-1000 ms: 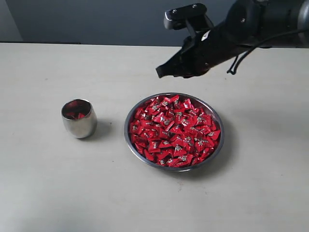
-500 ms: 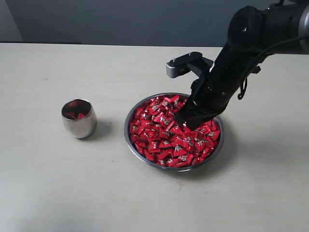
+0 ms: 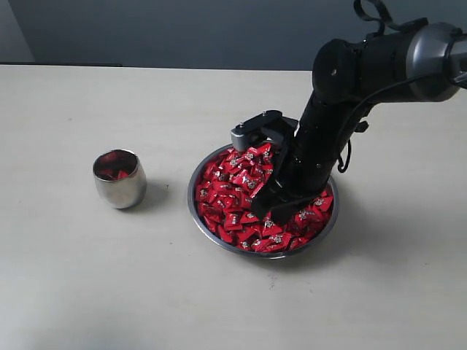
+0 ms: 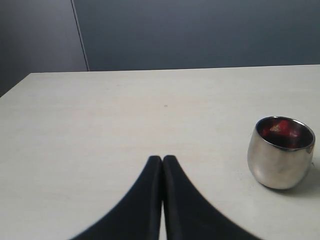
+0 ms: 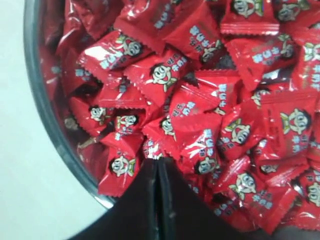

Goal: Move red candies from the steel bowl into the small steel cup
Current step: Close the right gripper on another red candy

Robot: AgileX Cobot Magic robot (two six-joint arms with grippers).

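Note:
The steel bowl (image 3: 192,198) sits mid-table, heaped with red candies (image 3: 232,195). My right gripper (image 3: 257,212) reaches down into the pile near the bowl's middle, slightly toward the front. In the right wrist view its fingers lie pressed together, the right gripper (image 5: 157,160) touching the red candies (image 5: 200,100) in the steel bowl; nothing shows between the fingers. The small steel cup (image 3: 119,179) stands left of the bowl with a few red candies inside. My left gripper (image 4: 162,158) is shut and empty, held up over bare table, with the small steel cup (image 4: 281,154) off to one side.
Pale table surface surrounds the bowl and cup. A dark wall runs along the far table edge (image 3: 146,67). The right arm's black links (image 3: 343,95) lean over the bowl's right half and hide some candies.
The right arm came from above the bowl's far rim down and toward the front, and its tips now rest in the candy pile. Cup and bowl have not moved.

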